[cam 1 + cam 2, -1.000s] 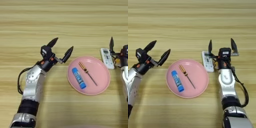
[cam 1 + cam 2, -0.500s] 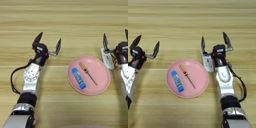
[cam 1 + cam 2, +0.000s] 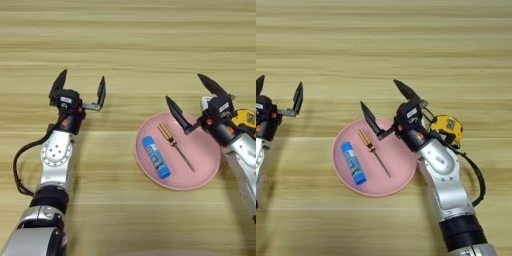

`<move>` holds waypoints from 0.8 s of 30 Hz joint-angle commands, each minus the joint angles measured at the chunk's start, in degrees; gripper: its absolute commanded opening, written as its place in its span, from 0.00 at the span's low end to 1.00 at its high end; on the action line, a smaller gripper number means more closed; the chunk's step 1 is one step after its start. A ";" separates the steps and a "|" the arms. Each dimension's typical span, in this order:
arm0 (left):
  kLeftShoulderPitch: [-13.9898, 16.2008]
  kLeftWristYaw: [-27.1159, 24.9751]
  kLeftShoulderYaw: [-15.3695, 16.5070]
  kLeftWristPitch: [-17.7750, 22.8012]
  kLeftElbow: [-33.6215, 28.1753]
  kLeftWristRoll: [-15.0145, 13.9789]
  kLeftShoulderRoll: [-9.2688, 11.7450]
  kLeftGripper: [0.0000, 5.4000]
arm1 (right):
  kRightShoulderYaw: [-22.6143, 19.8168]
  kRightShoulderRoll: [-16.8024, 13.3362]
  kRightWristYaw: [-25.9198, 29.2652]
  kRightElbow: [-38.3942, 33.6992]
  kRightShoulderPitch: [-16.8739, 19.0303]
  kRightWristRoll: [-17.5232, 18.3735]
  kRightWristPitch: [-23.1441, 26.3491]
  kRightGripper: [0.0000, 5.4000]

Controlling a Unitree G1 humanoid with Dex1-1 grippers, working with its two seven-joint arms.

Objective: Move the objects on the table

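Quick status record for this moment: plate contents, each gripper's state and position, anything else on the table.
plate: pink, round, on the table
in plate: glue stick, screwdriver, side by side, apart
left gripper: open, empty, left of plate
right gripper: open, empty, over plate's upper right edge
also there: yellow tape measure, behind right arm

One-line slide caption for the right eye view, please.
Right claw open over the plate holding glue stick and screwdriver; left claw open, apart.

Right gripper [image 3: 385, 109] spread wide over pink plate [image 3: 401, 175] rim.
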 commanded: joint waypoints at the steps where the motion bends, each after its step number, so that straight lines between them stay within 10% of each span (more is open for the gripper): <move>1: 0.33 -0.57 -0.10 -1.18 0.88 -0.46 -0.10 0.99 | 2.78 -1.94 4.60 -5.64 2.22 2.32 7.25 1.00; 12: -0.59 -0.09 -0.16 -2.02 2.80 -0.36 -0.14 0.99 | 5.13 -6.07 9.71 -13.05 3.87 6.25 29.42 1.00; 24: -0.88 0.07 -0.19 -2.25 3.53 -0.18 0.07 0.99 | 8.40 -7.92 11.41 -13.08 5.18 2.26 32.09 1.00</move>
